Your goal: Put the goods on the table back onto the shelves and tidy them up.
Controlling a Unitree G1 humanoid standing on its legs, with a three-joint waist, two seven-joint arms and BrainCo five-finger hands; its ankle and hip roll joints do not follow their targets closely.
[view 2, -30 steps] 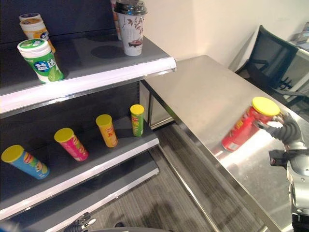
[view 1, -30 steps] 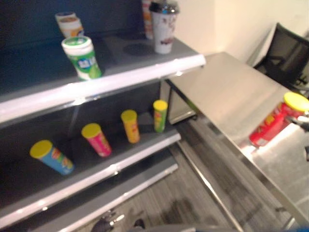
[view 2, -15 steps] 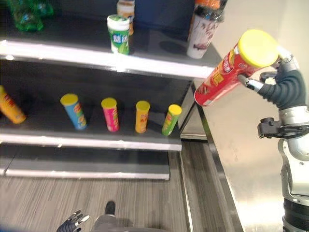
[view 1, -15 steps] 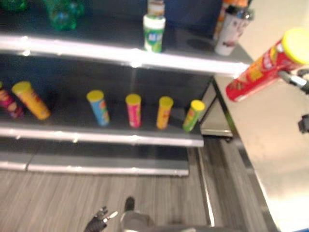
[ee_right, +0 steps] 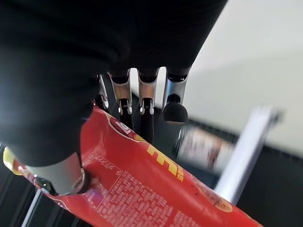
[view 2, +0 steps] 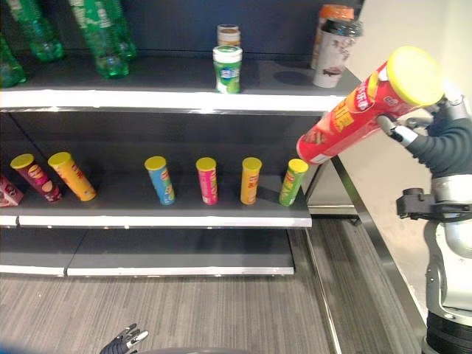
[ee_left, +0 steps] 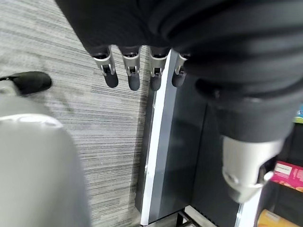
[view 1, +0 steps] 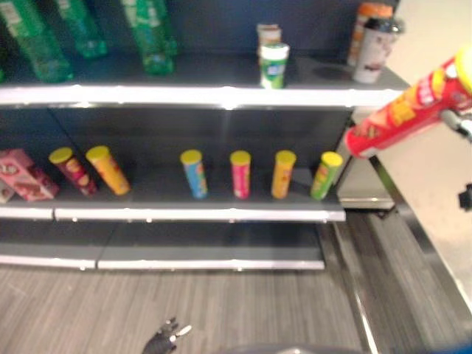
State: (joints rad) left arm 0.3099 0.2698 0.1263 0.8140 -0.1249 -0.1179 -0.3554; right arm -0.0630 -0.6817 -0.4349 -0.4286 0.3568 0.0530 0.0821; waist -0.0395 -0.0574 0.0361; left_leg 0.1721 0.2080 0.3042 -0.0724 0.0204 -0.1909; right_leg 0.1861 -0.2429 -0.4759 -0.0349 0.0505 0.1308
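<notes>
A tall red chip can with a yellow lid hangs tilted in the air, bottom end pointing at the right end of the shelves. My right hand is shut on it near the lid; in the right wrist view the fingers lie over the can and the thumb presses from the other side. The middle shelf holds a row of small chip cans: blue, pink, orange and green. My left hand hangs low over the floor, fingers relaxed and holding nothing.
The upper shelf carries green bottles, a green-and-white tub and tall cups. More cans and a pink box lie at the middle shelf's left. The steel table stands right of the shelves.
My right hand has lifted the red can off the table and holds it up by the shelf's right end. The camera has swung left, bringing more of the shelves into the picture.
</notes>
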